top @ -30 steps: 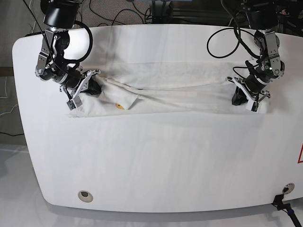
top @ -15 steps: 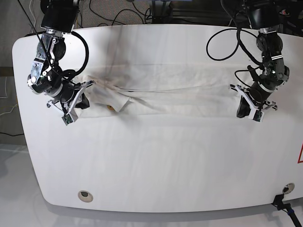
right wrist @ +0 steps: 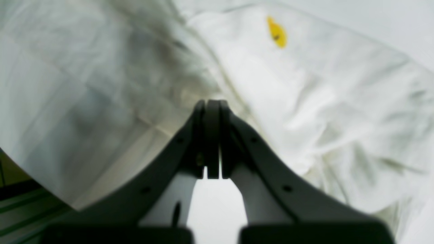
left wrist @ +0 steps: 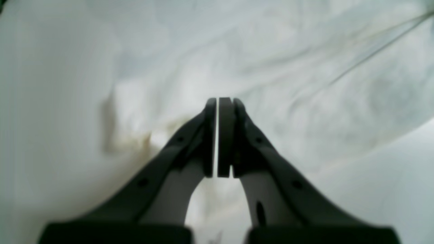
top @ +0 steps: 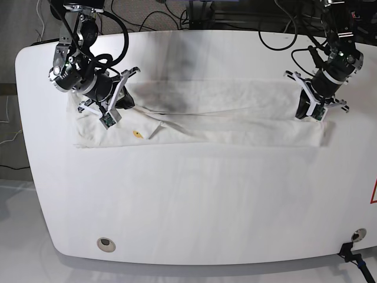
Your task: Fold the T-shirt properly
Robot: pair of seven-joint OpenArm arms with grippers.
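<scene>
In the base view, L to R: the right gripper [top: 112,110] hangs over the left end of the T-shirt [top: 224,121], jaws pressed together with no cloth between them (right wrist view shows the pads meeting on nothing, fabric lying below). A small yellow mark [top: 138,134] shows on a turned-over flap near that end. The shirt lies as a long, narrow folded band across the far half of the white table [top: 194,200], long axis running left-right, plain side mostly up; can't tell which end is the collar. At the R end the left gripper [top: 313,106] sits above the band's edge, jaws together too, a hairline gap, holding nothing.

Step in hand, I'd judge: lengthwise fold is laid down and both arms are clear of it. Next move prob. calls for opening both grippers, re-gripping one short end, and carrying it across toward the other to halve the band.
</scene>
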